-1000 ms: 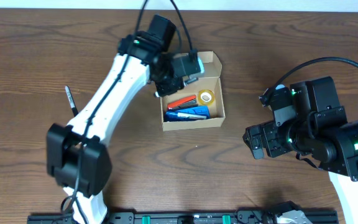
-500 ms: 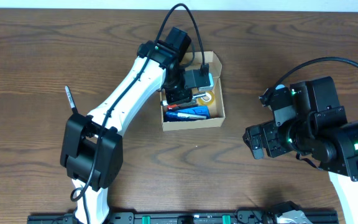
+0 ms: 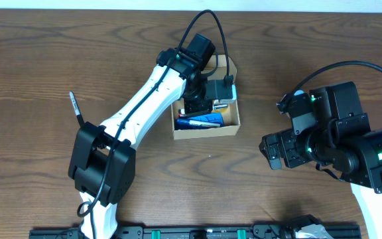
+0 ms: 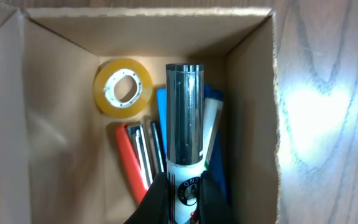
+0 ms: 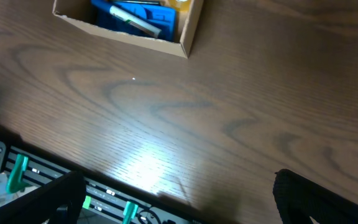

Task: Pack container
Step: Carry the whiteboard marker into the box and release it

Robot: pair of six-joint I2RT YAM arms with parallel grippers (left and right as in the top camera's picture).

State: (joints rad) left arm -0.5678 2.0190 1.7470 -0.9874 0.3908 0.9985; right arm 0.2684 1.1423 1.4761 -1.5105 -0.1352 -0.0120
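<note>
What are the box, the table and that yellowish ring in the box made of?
Box: plain tan cardboard, matte, with raw, fibrous cut edges.
Table: dark wood or a wood-look laminate; grain lines show, and a slight sheen reflects the light.
Ring: probably a roll of clear plastic tape, amber and glossy, wound on a pale core.
</note>
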